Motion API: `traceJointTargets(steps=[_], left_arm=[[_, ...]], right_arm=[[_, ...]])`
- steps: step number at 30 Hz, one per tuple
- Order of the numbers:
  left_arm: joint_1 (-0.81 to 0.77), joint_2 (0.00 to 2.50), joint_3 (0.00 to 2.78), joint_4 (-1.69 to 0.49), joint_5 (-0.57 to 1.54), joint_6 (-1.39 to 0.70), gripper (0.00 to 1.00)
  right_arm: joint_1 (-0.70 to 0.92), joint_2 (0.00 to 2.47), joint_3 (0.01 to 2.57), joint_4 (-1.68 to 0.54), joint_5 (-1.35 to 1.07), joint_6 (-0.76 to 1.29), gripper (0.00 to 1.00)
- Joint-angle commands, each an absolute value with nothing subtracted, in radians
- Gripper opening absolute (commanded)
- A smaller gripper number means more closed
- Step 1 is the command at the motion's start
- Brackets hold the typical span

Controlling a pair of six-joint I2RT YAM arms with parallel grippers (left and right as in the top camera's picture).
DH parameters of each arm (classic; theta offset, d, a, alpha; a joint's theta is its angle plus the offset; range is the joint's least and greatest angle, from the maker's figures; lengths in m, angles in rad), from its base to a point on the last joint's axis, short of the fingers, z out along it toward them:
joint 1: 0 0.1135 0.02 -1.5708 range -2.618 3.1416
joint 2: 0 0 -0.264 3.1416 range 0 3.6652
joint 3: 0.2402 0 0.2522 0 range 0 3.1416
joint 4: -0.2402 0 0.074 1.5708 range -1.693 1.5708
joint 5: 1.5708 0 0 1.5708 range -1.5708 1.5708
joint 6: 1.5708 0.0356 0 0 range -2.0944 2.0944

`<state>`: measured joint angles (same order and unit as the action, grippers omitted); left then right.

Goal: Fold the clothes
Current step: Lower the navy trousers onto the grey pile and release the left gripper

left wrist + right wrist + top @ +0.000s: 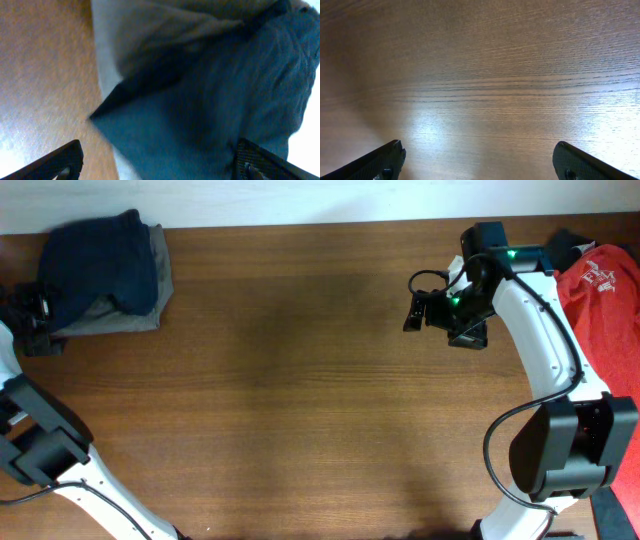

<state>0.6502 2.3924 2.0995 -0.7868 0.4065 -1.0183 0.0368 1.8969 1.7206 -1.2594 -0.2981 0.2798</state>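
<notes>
The folded navy-blue shorts (pixel 105 250) lie on top of the grey shorts (pixel 135 315) at the table's far left corner. In the left wrist view the navy cloth (pixel 210 110) fills the frame below the grey cloth (pixel 165 35). My left gripper (pixel 40 320) is open and empty at the stack's left edge; its fingers (pixel 160 165) straddle the navy cloth's edge without gripping it. The red white-printed T-shirt (pixel 610 290) lies at the far right edge. My right gripper (pixel 415 310) is open and empty (pixel 480 162) over bare wood, left of the T-shirt.
The brown wooden table (pixel 300 400) spreads between the two piles. A dark piece of cloth (pixel 565 245) shows behind the red T-shirt at the back right. The right arm's base (pixel 459 538) stands at the front right.
</notes>
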Motion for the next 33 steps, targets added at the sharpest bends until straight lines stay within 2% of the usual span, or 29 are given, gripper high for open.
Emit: traceJointTargets(steps=[1,5,6,7,9,12,14,15,16,26,33], left_arm=[[0.648,2.423,2.092,-0.740,0.426,-1.039,0.96],[0.647,2.423,2.092,-0.690,0.425,-1.039,0.92],[0.646,2.423,2.092,-0.688,0.424,-1.039,0.81],[0.646,2.423,2.092,-0.688,0.424,-1.038,0.75],[0.645,2.423,2.092,-0.688,0.423,-1.038,0.48],[0.645,2.423,2.092,-0.675,0.423,-1.032,0.38],[0.647,2.423,2.093,-0.656,0.422,-0.997,0.27],[0.651,2.423,2.098,-0.649,0.422,-0.970,0.10],[0.653,2.423,2.099,-0.646,0.421,-0.955,0.01],[0.662,2.421,2.253,-0.702,0.315,-0.742,0.01],[0.656,2.422,2.406,-0.810,0.026,-0.620,0.01]], right_arm=[[0.032,1.860,1.732,-1.267,-0.307,0.269,0.99],[0.032,1.860,1.732,-1.267,-0.307,0.269,0.99],[0.032,1.860,1.732,-1.267,-0.307,0.269,0.99],[0.032,1.860,1.732,-1.267,-0.307,0.269,0.99],[0.032,1.860,1.732,-1.267,-0.307,0.269,0.99],[0.032,1.860,1.732,-1.267,-0.307,0.269,0.99],[0.032,1.860,1.732,-1.268,-0.307,0.269,0.99],[0.032,1.860,1.732,-1.268,-0.307,0.269,0.99],[0.032,1.860,1.732,-1.268,-0.307,0.268,0.99],[0.032,1.860,1.732,-1.260,-0.307,0.266,0.99],[0.032,1.860,1.732,-1.258,-0.307,0.266,0.99]])
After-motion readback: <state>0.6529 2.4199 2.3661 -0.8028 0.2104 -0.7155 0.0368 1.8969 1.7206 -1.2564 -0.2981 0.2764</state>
